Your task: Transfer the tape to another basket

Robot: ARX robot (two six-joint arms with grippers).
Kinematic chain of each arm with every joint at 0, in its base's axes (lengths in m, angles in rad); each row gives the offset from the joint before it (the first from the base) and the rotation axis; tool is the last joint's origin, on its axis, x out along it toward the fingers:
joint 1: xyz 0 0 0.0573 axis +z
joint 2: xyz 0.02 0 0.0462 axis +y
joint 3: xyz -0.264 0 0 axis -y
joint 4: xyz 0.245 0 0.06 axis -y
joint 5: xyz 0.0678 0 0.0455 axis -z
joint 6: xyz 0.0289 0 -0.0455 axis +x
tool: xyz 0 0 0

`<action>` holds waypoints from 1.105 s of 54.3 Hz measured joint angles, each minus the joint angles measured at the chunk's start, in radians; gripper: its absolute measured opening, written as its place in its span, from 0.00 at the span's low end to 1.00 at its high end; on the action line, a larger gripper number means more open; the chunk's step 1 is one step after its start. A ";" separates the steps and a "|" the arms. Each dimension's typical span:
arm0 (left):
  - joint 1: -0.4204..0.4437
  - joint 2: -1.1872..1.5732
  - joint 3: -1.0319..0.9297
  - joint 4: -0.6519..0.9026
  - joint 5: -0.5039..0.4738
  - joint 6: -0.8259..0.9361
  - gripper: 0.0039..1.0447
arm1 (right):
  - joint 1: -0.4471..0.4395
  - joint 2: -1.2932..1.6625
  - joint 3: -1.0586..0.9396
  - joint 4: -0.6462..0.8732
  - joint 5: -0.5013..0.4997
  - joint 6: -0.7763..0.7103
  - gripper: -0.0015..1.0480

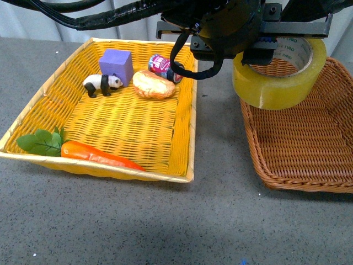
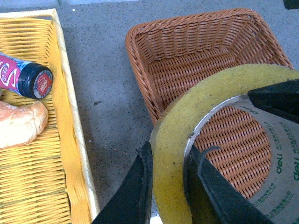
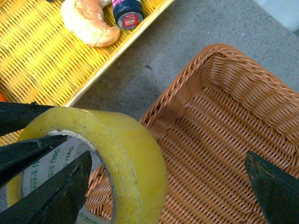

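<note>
The tape (image 1: 278, 77), a wide yellowish roll with a white printed core, hangs in the air over the left side of the dark brown wicker basket (image 1: 298, 149). My left gripper (image 2: 170, 158) is shut on the roll's wall (image 2: 173, 140), with one finger outside and one inside the core. In the left wrist view the basket (image 2: 187, 51) lies below and shows through the roll's hole. My right gripper (image 3: 168, 158) is open above the same basket (image 3: 224, 140), its fingers wide apart. The tape (image 3: 126, 154) sits beside one of those fingers.
To the left stands a bright yellow woven tray (image 1: 193, 121) holding a purple block (image 1: 116, 64), a toy panda (image 1: 102, 83), a bread roll (image 1: 154, 84), a small bottle (image 1: 164, 67) and a carrot (image 1: 96, 154). A strip of grey tabletop (image 1: 218, 138) separates the two trays.
</note>
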 joint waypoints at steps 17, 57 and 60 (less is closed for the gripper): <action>0.000 0.000 0.000 0.000 0.000 0.000 0.15 | 0.001 0.042 0.040 -0.068 0.018 -0.063 0.91; 0.000 0.000 0.005 0.001 -0.001 -0.004 0.15 | 0.024 0.077 0.085 -0.161 0.030 -0.149 0.17; 0.000 0.000 0.007 0.001 0.000 -0.004 0.15 | 0.024 0.080 0.085 -0.161 0.033 -0.149 0.16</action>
